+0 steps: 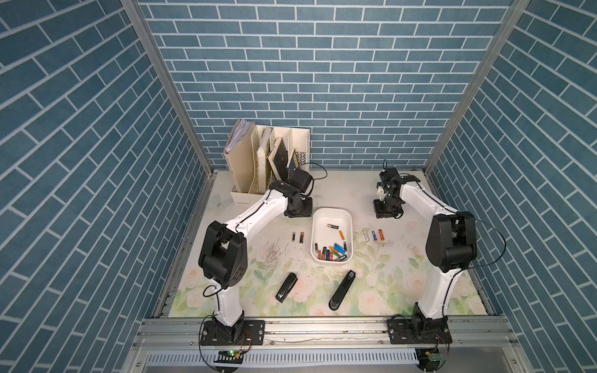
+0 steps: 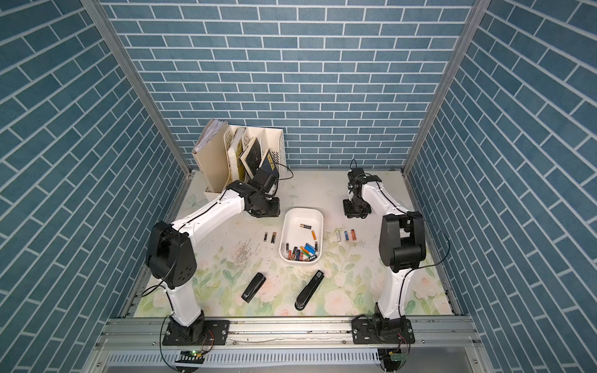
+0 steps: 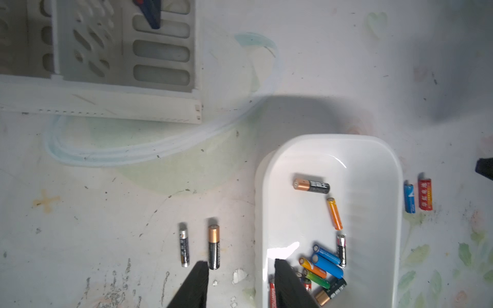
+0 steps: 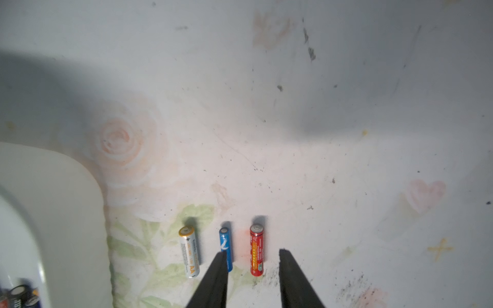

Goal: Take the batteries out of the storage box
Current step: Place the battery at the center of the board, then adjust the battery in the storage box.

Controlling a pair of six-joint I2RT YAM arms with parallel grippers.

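Five batteries (image 1: 374, 235) lie on the table (image 1: 387, 284) beside the storage box (image 1: 323, 232), more inside; left gripper (image 3: 240, 262) and right gripper (image 4: 253, 252) hang open, empty

Glossy smooth plastic — the storage box (image 3: 378, 170); scuffed matt tabletop (image 3: 106, 213).

1. White battery (image 4: 190, 252), orange-capped, lying on the table at three o'clock of the storage box (image 4: 53, 181): "AA" in orange at the end away from the cap, "+" beside the cap; the finer print is unreadable.
2. Red battery (image 4: 257, 250), two along toward three o'clock: yellow Chinese characters, not legible.
3. Black-and-copper battery (image 3: 311, 185), inside the box toward twelve o'clock: white lettering, too blurred to read.
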